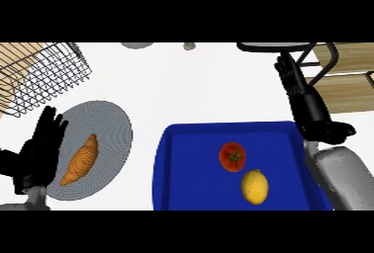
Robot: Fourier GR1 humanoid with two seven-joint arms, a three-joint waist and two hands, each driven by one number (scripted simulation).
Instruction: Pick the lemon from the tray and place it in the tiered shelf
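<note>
Right hand (301, 94) fingers straight, holding nothing, raised beyond the blue tray (175, 163)'s far right corner, next to the tiered shelf (343, 74). Lemon (255, 186) in the tray's near right part, just beside the tomato (232, 156) on its near side, long axis roughly near-far. Lies back toward the robot and slightly left of that hand. Left hand (40, 148) open, resting left of the tray by the croissant plate (110, 123), farther off. Right-hand job, probably.
</note>
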